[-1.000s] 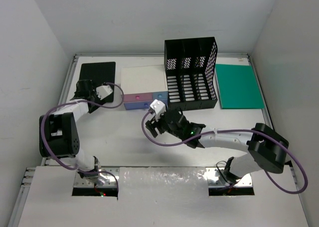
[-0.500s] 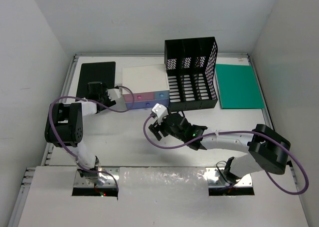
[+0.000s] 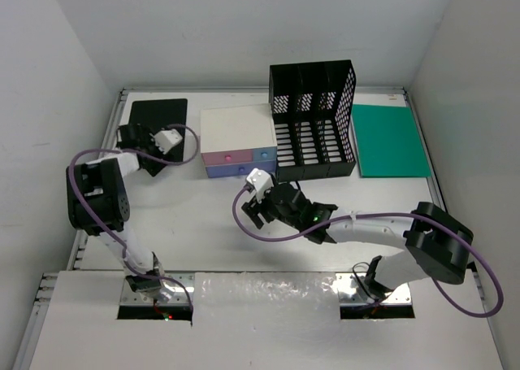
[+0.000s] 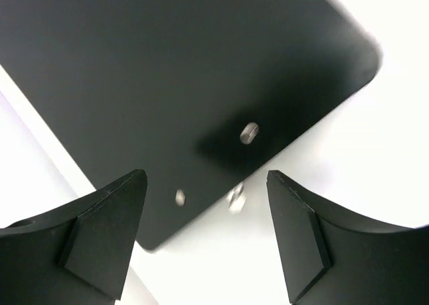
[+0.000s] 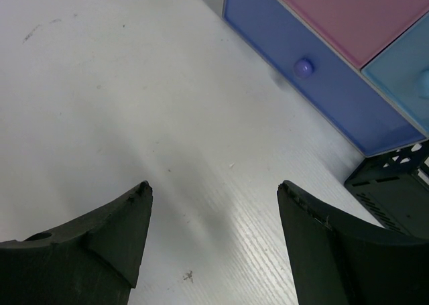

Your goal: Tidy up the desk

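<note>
- White matte tabletop, the desk (image 3: pixel 187 215), is spanning the whole floor of the walled cell and is bearing every other item.
- Along the far edge four items are sitting in a row, apparently to leave the working area in front free. From left to right these are a black pad (image 3: pixel 157 116), a white-topped drawer box (image 3: pixel 236 130), a black mesh file rack (image 3: pixel 313 122) just beside the box, and a green mat (image 3: pixel 390 140).
- Over the near edge of the black pad the left gripper (image 4: pixel 206 177) is hovering with its jaws spread wide and nothing between them. This is judged to be a line-up for gripping or nudging the pad, which is lying flat.
- Some pale specks (image 4: pixel 249 132) are showing on and beside the pad, too blurred to identify.
- At the desk's left rim the left arm (image 3: pixel 93 203) is folding sharply at the elbow, its forearm reaching toward the far-left corner and its wrist pitching down.
- In front of the drawer box the right gripper (image 5: pixel 214 184) is pointing more level than down over the desk, with its jaws apart and holding nothing.
- Both the blue drawer (image 5: pixel 301 57) and the pink drawer (image 5: pixel 362 10) are appearing shut — so no drawer work is seeming to be under way.
- From its base at near right the right arm (image 3: pixel 374 224) is stretching low across to the desk's centre, with its forearm nearly level.
</note>
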You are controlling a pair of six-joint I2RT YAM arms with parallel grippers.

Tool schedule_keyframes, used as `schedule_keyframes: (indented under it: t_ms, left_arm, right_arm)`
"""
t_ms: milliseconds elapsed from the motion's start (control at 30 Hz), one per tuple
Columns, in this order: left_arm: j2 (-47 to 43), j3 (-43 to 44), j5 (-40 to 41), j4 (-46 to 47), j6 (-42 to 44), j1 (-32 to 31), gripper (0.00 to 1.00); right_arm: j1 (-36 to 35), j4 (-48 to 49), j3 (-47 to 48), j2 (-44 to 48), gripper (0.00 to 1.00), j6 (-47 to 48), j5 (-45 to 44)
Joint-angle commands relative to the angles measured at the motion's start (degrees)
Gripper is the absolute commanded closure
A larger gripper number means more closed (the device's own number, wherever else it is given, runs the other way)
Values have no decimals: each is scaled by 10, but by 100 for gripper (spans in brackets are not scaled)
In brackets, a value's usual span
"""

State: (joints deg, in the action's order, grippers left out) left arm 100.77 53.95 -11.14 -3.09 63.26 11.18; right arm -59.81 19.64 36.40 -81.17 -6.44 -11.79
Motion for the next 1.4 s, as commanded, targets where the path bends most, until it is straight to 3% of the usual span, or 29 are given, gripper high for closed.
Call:
schedule_keyframes:
  t_ms: [0,67,133,200,333,467,600,667,833,1267,1367]
  left_arm:
    - [-25,46,-122,-117,-78,45,29]
    - [-53,67,-143,-149,-114,56,29]
    - [-65,84,-137,-146,-209,63,29]
    - [-68,121,-104,-138,-327,87,28]
    - [-16,184,-43,-157,-416,158,27]
    - [-14,129,45,-102,-334,163,28]
    - [-72,21,43,-5,-161,155,32]
    - [-121,-73,41,86,-73,138,32]
    - [-167,-216,31,248,19,119,31]
    - [-6,-166,101,353,56,90,39]
    - [27,-169,109,414,60,82,41]
  right_arm:
    - [0,1,38,4,28,6,12]
    - [0,0,40,0,28,9,13]
    - [0,-3,46,-5,27,13,17]
    - [0,-20,61,-15,27,19,24]
    - [0,-55,103,-32,28,23,43]
    - [0,-58,113,-37,28,20,49]
    - [0,-62,122,-43,28,16,56]
    - [0,-79,140,-52,28,12,61]
    - [0,-108,179,-71,29,2,63]
    - [-1,-102,180,-39,29,10,44]
    - [-1,-101,175,-28,29,18,36]
